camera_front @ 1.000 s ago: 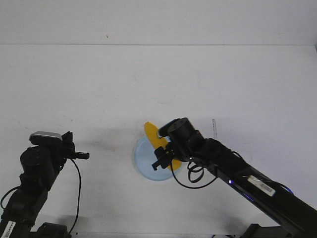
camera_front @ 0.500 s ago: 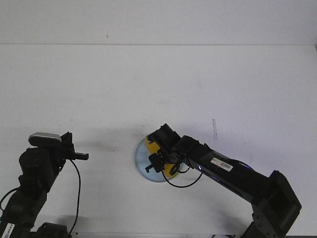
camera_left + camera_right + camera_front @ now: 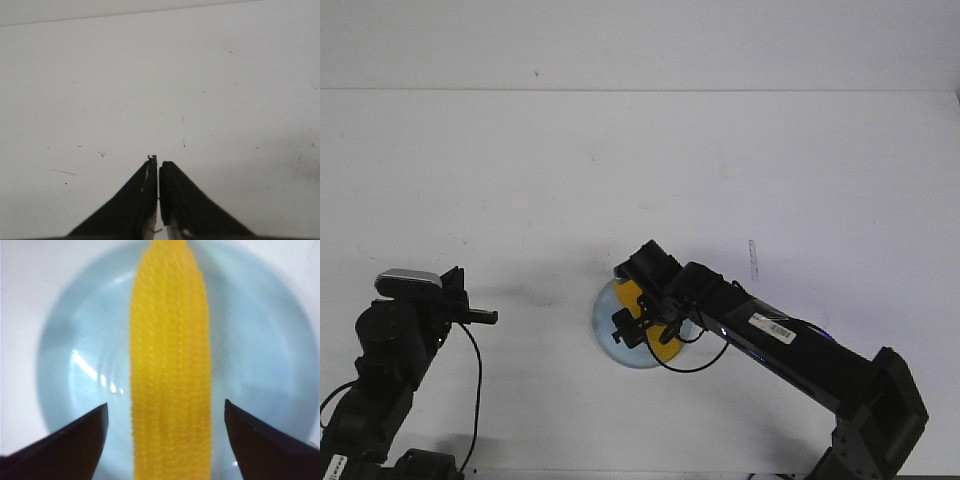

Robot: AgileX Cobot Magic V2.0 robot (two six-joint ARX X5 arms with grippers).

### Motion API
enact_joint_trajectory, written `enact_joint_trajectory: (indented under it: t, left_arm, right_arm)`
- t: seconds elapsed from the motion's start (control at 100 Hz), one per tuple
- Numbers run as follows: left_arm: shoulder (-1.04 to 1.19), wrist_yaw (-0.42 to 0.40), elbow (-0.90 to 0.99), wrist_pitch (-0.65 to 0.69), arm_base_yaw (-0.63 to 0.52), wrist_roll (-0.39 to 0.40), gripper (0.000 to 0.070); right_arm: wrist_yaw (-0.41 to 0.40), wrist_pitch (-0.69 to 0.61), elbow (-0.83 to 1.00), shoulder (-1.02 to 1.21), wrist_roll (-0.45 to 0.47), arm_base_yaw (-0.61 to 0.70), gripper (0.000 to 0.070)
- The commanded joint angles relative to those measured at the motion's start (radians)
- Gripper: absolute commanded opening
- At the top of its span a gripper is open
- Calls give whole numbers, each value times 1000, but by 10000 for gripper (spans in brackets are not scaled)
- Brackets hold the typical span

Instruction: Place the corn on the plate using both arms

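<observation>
Corn cob (image 3: 170, 375) lies on the pale-blue plate (image 3: 260, 340), across its middle, w/ one end past the rim. My right pincer (image 3: 167, 432) hangs over it, jaws wide, a finger (image 3: 75, 440) each side, not touching the cob. Plate sits near the desk (image 3: 640, 160) front. My left pincer (image 3: 158, 172) is well apart to the left, jaws pressed together, holding nothing.

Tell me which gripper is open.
The right gripper: its fingers spread wide either side of the corn over the plate. The left gripper is shut, empty.
</observation>
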Motion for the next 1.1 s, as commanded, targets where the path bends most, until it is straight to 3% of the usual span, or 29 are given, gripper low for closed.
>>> enact_joint_trajectory:
  t: [0.0,0.16,0.31,0.36,0.51,0.54,0.8,0.98,1.09]
  left_arm:
    - [2,-2,9,8,-3,6,0]
    - [2,-2,9,8,-3,6,0]
    - [2,-2,9,8,-3,6,0]
    - [2,-2,9,7,-3,6,0]
    - [2,-2,9,7,-3,6,0]
    - [2,-2,9,7,-3,6,0]
    - [-6,-2,9,-6,-2,5,0]
    - [-39,-2,9,-46,-2,5,0]
    - [-61,-2,9,-62,-2,5,0]
  right_arm:
    - [3,-42,62,11,-20,9,540]
    - [35,-113,183,-17,-61,8,540]
    - [177,-83,214,-87,-116,-9,516]
    - [228,-81,214,-111,-137,-26,434]
    - [318,-102,214,-179,-166,-127,51]
    - [323,-108,214,-195,-166,-160,0]
    - [313,-40,134,-327,-166,-437,1]
    - [305,128,-144,-500,-229,-595,1]
    - [238,227,-343,-632,-240,-645,1]
